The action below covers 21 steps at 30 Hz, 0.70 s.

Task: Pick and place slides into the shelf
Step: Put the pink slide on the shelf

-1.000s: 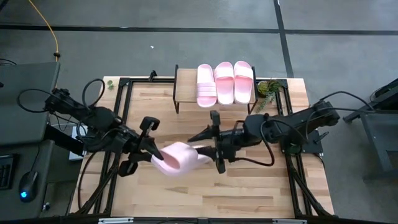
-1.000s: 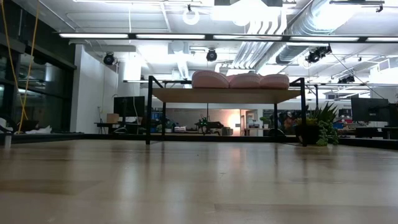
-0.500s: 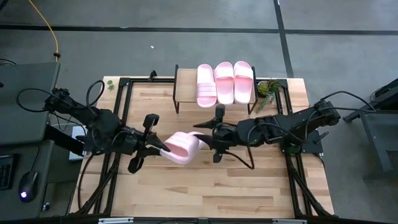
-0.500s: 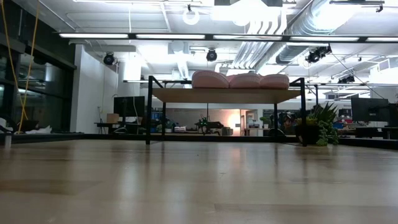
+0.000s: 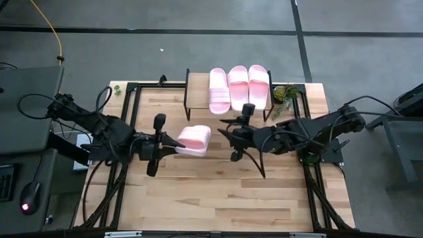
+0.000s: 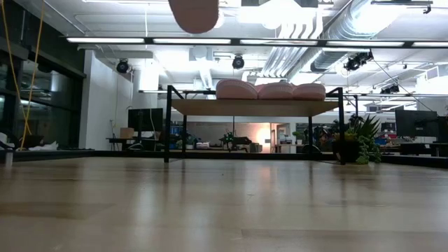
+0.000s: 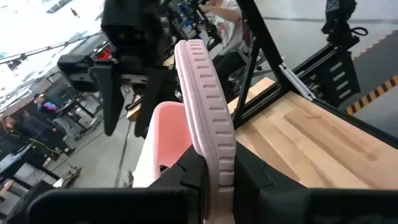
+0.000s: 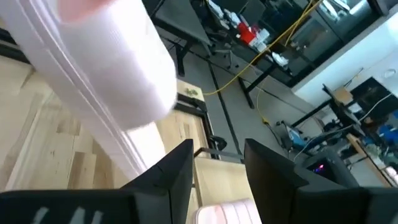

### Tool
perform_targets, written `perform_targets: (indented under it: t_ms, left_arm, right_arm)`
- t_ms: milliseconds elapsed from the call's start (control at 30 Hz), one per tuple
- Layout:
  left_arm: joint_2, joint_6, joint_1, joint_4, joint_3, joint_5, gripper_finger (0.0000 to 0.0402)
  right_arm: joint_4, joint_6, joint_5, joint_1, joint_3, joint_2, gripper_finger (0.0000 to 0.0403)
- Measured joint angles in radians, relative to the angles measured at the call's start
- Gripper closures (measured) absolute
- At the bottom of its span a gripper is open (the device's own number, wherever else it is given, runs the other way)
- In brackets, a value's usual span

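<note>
Left gripper (image 5: 173, 142), in front of the shelf (image 5: 192, 99) and off its left end: fingers (image 7: 193, 177) clamped on the sole of the fourth slide (image 5: 193, 139), held clear above the worktop (image 5: 218, 192); the low view catches only its rounded end.

Shelf at the worktop's far edge, three slides (image 5: 238, 87) side by side on its plank, filling the middle and right; left end bare.

Right gripper (image 5: 228, 140), in front of the shelf's right half, just beside the held slide: fingers (image 8: 171, 177) apart, gripping nothing.

Small plant (image 5: 285, 94) just right of the shelf.
</note>
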Motion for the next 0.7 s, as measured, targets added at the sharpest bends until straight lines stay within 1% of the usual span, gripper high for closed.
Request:
perform_targets:
  t_ms: [200,367,467,567,700]
  left_arm:
    - [-0.001,0.031,0.0,-0.004,0.0,-0.011,0.037]
    - [-0.001,0.068,0.005,-0.007,0.0,-0.077,0.0372]
    - [-0.004,0.07,0.044,-0.018,0.0,-0.087,0.0369]
    - [-0.009,0.059,0.101,-0.044,0.0,-0.061,0.0371]
    - [-0.008,0.051,0.208,-0.062,0.0,0.041,0.0372]
  right_arm:
    - [-0.076,0.085,-0.026,0.0,-0.002,-0.004,0.027]
    - [-0.09,0.105,-0.142,-0.006,-0.016,-0.003,0.027]
    - [-0.085,0.108,-0.179,-0.006,-0.016,-0.003,0.027]
    - [-0.104,0.112,-0.181,-0.006,-0.016,-0.003,0.027]
    - [-0.148,0.13,-0.179,-0.014,-0.016,-0.003,0.027]
